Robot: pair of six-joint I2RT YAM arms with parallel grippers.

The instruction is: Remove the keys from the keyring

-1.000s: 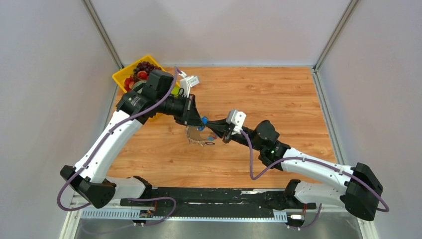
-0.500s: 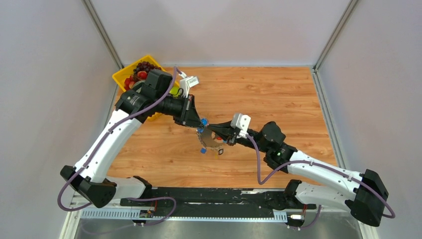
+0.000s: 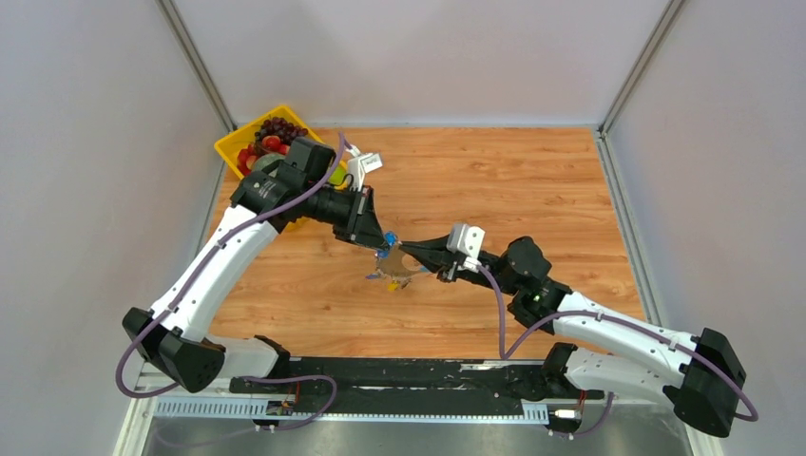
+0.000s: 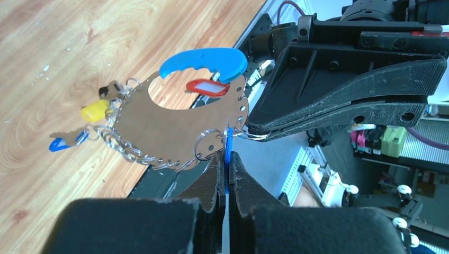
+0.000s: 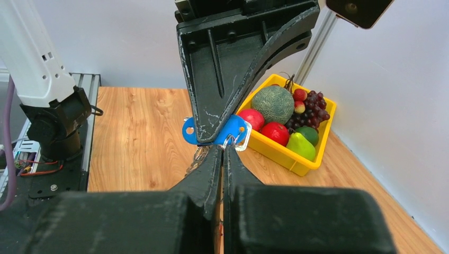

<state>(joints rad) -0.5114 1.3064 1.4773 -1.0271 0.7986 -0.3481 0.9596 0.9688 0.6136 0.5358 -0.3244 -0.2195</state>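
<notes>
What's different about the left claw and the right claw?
The left claw squeezes a flat blue tag; the right claw nips a thin silver ring. The left claw reaches in from the yellow fruit bin side, the right claw from the opposite side. Both are shut, tips nearly meeting, with the keyring hanging from them.

A robotics laboratory cell is indicated: a desk (image 3: pixel 532 171) is enclosed by white panels (image 3: pixel 86 142) and aluminium posts (image 3: pixel 195 62), with robot arms (image 3: pixel 214 271) bolted to a rail (image 3: pixel 409 372).
</notes>
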